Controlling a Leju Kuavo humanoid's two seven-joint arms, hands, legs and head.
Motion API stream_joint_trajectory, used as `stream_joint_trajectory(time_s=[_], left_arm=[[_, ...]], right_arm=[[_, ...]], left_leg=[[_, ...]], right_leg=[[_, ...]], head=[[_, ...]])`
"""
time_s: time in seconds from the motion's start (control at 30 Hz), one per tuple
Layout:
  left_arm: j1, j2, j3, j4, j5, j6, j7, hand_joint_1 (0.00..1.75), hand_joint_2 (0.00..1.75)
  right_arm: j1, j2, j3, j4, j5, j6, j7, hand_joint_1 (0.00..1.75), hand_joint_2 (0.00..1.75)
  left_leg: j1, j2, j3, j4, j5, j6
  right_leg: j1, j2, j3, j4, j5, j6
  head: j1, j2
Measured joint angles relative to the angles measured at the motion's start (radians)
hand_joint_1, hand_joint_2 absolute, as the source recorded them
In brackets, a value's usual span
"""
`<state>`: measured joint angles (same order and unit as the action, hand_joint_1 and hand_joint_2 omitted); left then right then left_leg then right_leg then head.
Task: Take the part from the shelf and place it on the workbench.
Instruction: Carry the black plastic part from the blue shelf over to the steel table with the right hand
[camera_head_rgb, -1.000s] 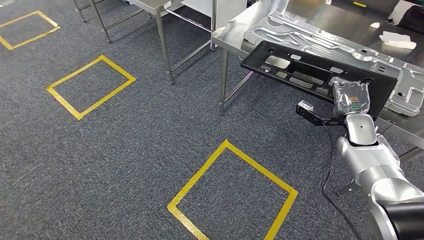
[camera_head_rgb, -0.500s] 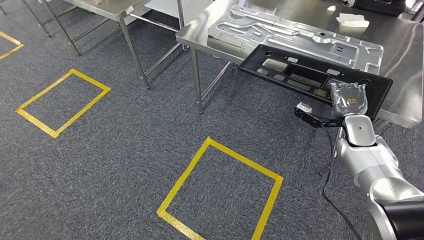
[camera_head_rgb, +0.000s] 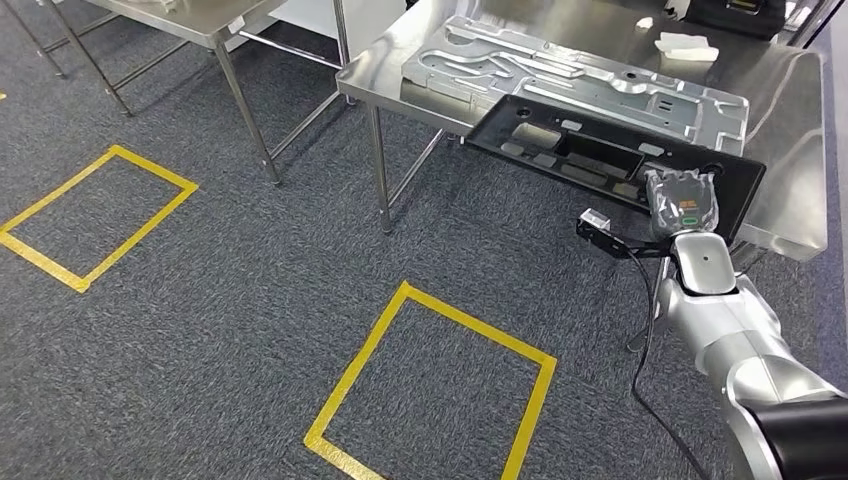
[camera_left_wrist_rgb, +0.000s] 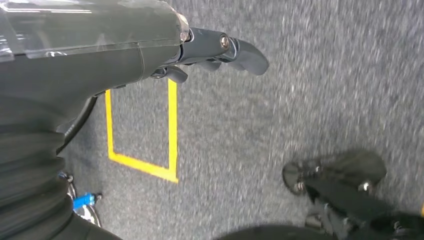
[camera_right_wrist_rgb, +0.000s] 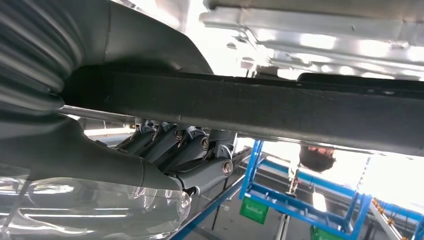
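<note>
Grey carpet with yellow tape squares below; right hand, centre right, clamped on black part's near edge, held partly over steel workbench, overlapping silver panel. Left hand empty, fingers loosely extended.

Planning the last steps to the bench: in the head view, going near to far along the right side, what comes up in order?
Right hand gripping the black part → silver stamped panel on the workbench → white cloth.

The part lies before the right hand, over the tabletop edge; a panel lies on the tabletop beyond it.
</note>
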<state>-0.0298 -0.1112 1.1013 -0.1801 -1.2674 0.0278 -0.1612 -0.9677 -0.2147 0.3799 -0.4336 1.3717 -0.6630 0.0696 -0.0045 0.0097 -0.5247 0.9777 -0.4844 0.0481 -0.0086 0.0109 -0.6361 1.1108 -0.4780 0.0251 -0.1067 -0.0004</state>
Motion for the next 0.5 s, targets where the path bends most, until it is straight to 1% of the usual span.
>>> stream_joint_trajectory(time_s=[0.07, 0.1, 0.13, 0.17, 0.2, 0.23, 0.27, 0.3, 0.33, 0.37, 0.4, 0.43, 0.47, 0.5], left_arm=[[0.001, 0.001, 0.0, 0.0, -0.002, 0.0, 0.0, 0.0, 1.75], [0.003, 0.001, 0.0, 0.0, -0.004, 0.0, 0.0, 0.0, 1.75], [0.005, 0.001, 0.0, 0.0, -0.004, 0.0, 0.0, 0.0, 1.75], [0.007, 0.001, 0.0, 0.0, -0.005, 0.0, 0.0, 0.0, 1.75], [0.008, 0.001, 0.0, 0.0, -0.006, 0.0, 0.0, 0.0, 1.75], [0.01, 0.001, 0.0, 0.0, -0.007, -0.001, 0.0, 0.0, 1.75], [0.01, 0.001, 0.0, 0.0, -0.007, -0.001, 0.0, 0.0, 1.75], [0.01, 0.001, 0.0, 0.0, -0.007, 0.0, 0.0, 0.0, 1.75], [0.008, 0.002, 0.0, 0.0, -0.008, 0.0, 0.0, 0.0, 1.75], [0.005, 0.002, 0.0, 0.0, -0.008, 0.001, 0.0, 0.0, 1.75], [0.0, 0.002, 0.0, 0.0, -0.008, 0.003, -0.001, 0.0, 1.75], [-0.004, 0.002, 0.0, 0.0, -0.008, 0.004, -0.001, 0.0, 1.75], [-0.007, 0.002, 0.0, 0.0, -0.007, 0.005, -0.001, 0.0, 1.75], [-0.009, 0.002, -0.001, 0.0, -0.007, 0.006, -0.002, 0.0, 1.75]], right_arm=[[0.008, -0.005, 0.0, 0.001, -0.002, -0.004, 0.001, 1.75, 1.75], [0.016, -0.007, 0.0, 0.002, -0.003, -0.006, 0.002, 1.75, 1.75], [0.025, -0.009, 0.0, 0.004, -0.003, -0.006, 0.002, 1.75, 1.75], [0.035, -0.011, 0.0, 0.005, -0.003, -0.007, 0.001, 1.75, 1.75], [0.043, -0.013, 0.0, 0.006, -0.003, -0.008, 0.001, 1.75, 1.75], [0.051, -0.016, 0.0, 0.008, -0.004, -0.009, 0.001, 1.75, 1.75], [0.057, -0.02, 0.0, 0.01, -0.004, -0.011, 0.001, 1.75, 1.75], [0.062, -0.023, 0.0, 0.01, -0.004, -0.013, 0.001, 1.75, 1.75], [0.066, -0.027, 0.0, 0.008, -0.005, -0.014, 0.0, 1.75, 1.75], [0.066, -0.031, 0.001, 0.004, -0.005, -0.015, -0.001, 1.75, 1.75], [0.063, -0.034, 0.001, -0.001, -0.005, -0.016, -0.002, 1.75, 1.75], [0.06, -0.037, 0.001, -0.005, -0.006, -0.016, -0.002, 1.75, 1.75], [0.057, -0.04, 0.001, -0.008, -0.006, -0.017, 0.0, 1.75, 1.75], [0.058, -0.041, 0.001, -0.009, -0.007, -0.017, 0.001, 1.75, 1.75]], left_leg=[[0.0, -0.002, 0.026, -0.009, -0.014, 0.003], [0.0, -0.003, 0.043, -0.012, -0.026, 0.001], [0.002, -0.005, 0.063, -0.015, -0.04, -0.002], [0.003, -0.006, 0.086, -0.017, -0.057, -0.005], [0.005, -0.007, 0.109, -0.018, -0.075, -0.009], [0.005, -0.008, 0.131, -0.018, -0.095, -0.013], [0.005, -0.008, 0.15, -0.02, -0.115, -0.018], [0.005, -0.006, 0.167, -0.024, -0.133, -0.025], [0.007, -0.004, 0.185, -0.032, -0.146, -0.033], [0.009, -0.002, 0.196, -0.033, -0.145, -0.041], [0.011, 0.0, 0.195, -0.016, -0.132, -0.048], [0.014, -0.001, 0.177, 0.031, -0.106, -0.055], [0.015, -0.002, 0.136, 0.103, -0.078, -0.062], [0.017, -0.004, 0.083, 0.186, -0.066, -0.069]], right_leg=[[-0.003, -0.001, -0.084, 0.116, -0.033, 0.007], [-0.006, -0.001, -0.123, 0.156, -0.053, 0.01], [-0.009, -0.002, -0.151, 0.168, -0.068, 0.013], [-0.012, -0.004, -0.163, 0.145, -0.07, 0.016], [-0.016, -0.007, -0.164, 0.096, -0.047, 0.019], [-0.018, -0.015, -0.16, 0.029, 0.021, 0.021], [-0.016, -0.024, -0.154, -0.026, 0.09, 0.019], [-0.011, -0.029, -0.148, -0.062, 0.147, 0.012], [-0.006, -0.031, -0.143, -0.08, 0.181, 0.003], [0.0, -0.028, -0.136, -0.078, 0.17, -0.008], [-0.001, -0.022, -0.123, -0.079, 0.154, -0.019], [-0.003, -0.019, -0.107, -0.082, 0.139, -0.027], [-0.004, -0.016, -0.086, -0.087, 0.123, -0.034], [-0.006, -0.013, -0.062, -0.093, 0.107, -0.039]], head=[[0.0, 0.0], [0.0, 0.0], [0.0, 0.0], [0.0, 0.0], [0.0, 0.0], [0.0, 0.0], [0.0, 0.0], [0.0, 0.0], [0.0, 0.0], [0.0, 0.0], [0.0, 0.0], [-0.001, 0.0], [-0.002, 0.0], [-0.002, 0.0]])
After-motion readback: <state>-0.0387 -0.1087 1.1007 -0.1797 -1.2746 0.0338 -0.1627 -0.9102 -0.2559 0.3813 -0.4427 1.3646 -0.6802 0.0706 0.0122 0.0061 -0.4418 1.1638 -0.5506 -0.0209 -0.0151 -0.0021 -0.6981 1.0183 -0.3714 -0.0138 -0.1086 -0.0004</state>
